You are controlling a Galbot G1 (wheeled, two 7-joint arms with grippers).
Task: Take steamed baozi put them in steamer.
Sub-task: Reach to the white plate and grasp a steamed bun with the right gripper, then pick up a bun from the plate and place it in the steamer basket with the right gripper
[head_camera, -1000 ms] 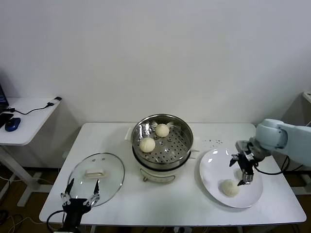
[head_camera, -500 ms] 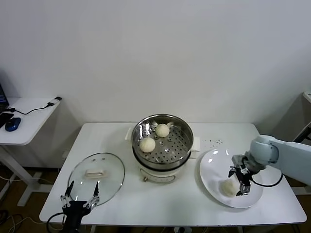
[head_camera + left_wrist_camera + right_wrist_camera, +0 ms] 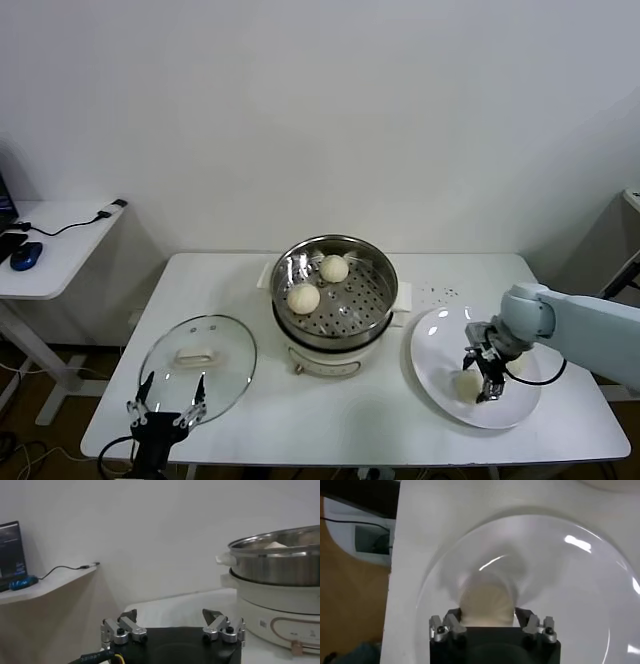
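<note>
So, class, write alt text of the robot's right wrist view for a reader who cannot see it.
The right gripper has its two fingers on either side of a round cream-white baozi bun sitting on a flat white plate. The plate rests on a white table, whose edge and the floor beyond also show.

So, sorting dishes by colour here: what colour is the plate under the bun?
White and glossy, no pattern: the plate shows best in the right wrist view.
</note>
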